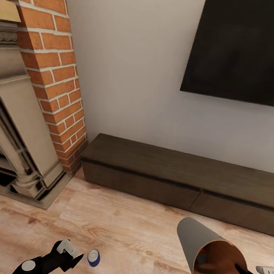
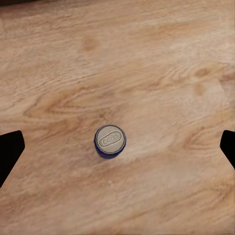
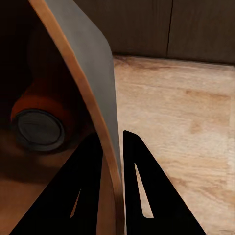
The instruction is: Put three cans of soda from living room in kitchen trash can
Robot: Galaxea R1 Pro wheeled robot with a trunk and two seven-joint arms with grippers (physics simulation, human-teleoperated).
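Observation:
A blue can of soda [image 1: 93,257] stands upright on the wood floor of the living room. My left gripper [image 1: 72,256] hangs just left of it, open. From the left wrist, the can's silver top [image 2: 110,140] sits between the spread fingertips [image 2: 10,152], which are well apart from it. My right gripper [image 1: 242,272] is shut on the rim of the tash can [image 1: 208,257], which is lifted and tilted with its orange-brown inside facing me. In the right wrist view the fingers [image 3: 88,181] pinch the bin's wall [image 3: 83,63], and an orange can of soda [image 3: 39,122] lies inside.
A brick-and-stone fireplace [image 1: 33,111] rises at the left. A long low dark cabinet [image 1: 183,181] runs along the white wall under a black screen [image 1: 246,47]. Wood floor [image 1: 133,239] lies between the cabinet and my arms.

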